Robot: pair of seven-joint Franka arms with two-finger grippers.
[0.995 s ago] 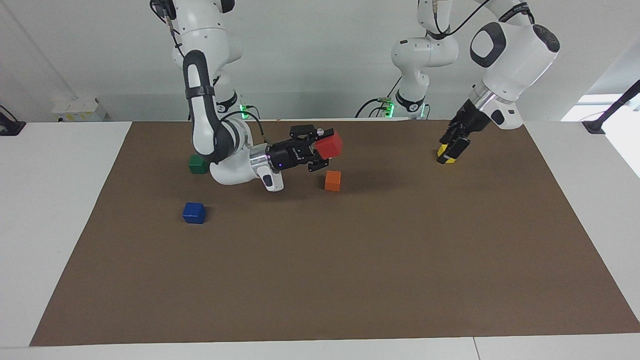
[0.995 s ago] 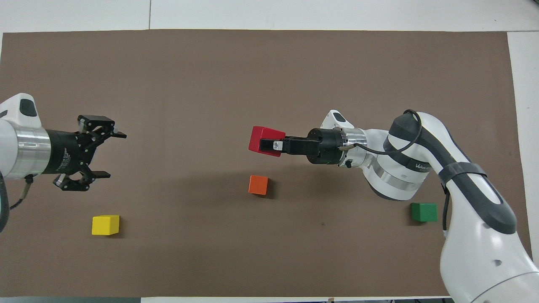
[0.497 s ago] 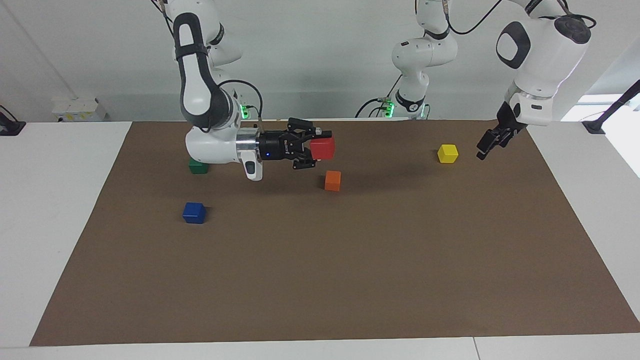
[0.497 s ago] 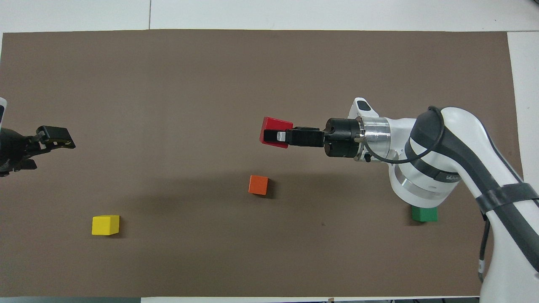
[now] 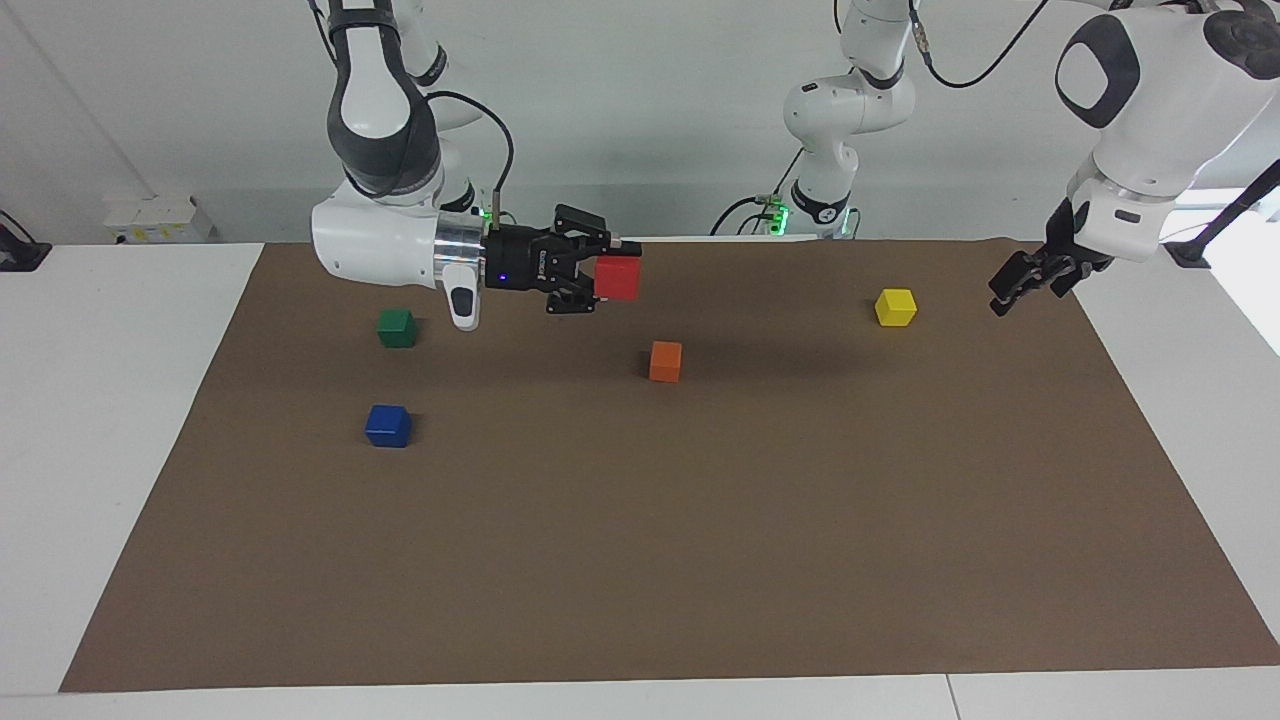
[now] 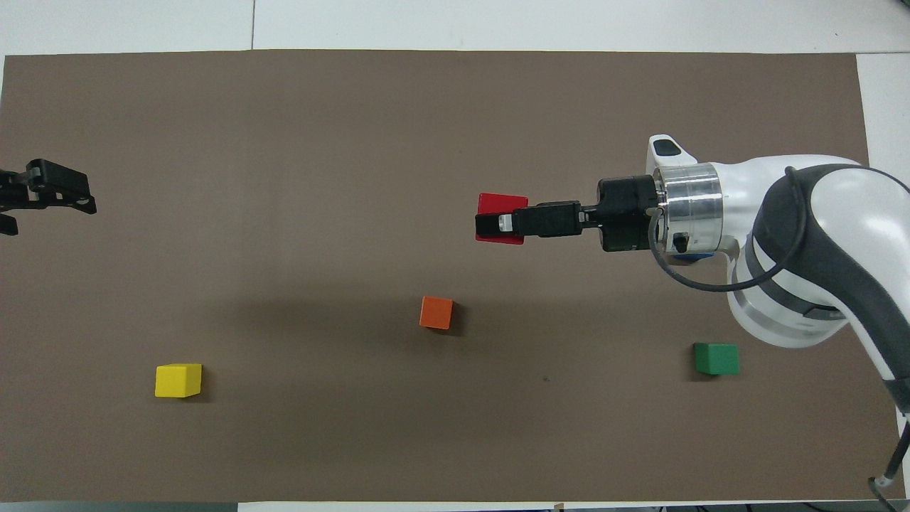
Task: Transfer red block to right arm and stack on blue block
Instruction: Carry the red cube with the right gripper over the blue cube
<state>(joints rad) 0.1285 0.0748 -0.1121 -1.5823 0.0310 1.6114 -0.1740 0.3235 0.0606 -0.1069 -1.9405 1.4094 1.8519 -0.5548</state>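
Observation:
My right gripper (image 5: 608, 278), on the arm with the blue wrist light, is shut on the red block (image 5: 620, 282) and holds it sideways in the air over bare mat. The block also shows in the overhead view (image 6: 502, 204) between that gripper's (image 6: 498, 225) fingers. The blue block (image 5: 388, 425) sits on the mat toward the right arm's end, farther from the robots than the green cube. In the overhead view the right wrist hides it. My left gripper (image 5: 1010, 288) is open and empty, raised over the mat's edge at the left arm's end (image 6: 50, 198).
An orange cube (image 5: 665, 361) lies mid-mat (image 6: 436, 312). A green cube (image 5: 396, 327) is near the right arm's base (image 6: 716, 358). A yellow cube (image 5: 895, 306) lies toward the left arm's end (image 6: 178, 380). The brown mat (image 5: 700, 560) covers the white table.
My right gripper has lifted and drawn back toward the right arm's end with the red block in it. My left gripper has pulled away from the yellow cube toward its own end of the table.

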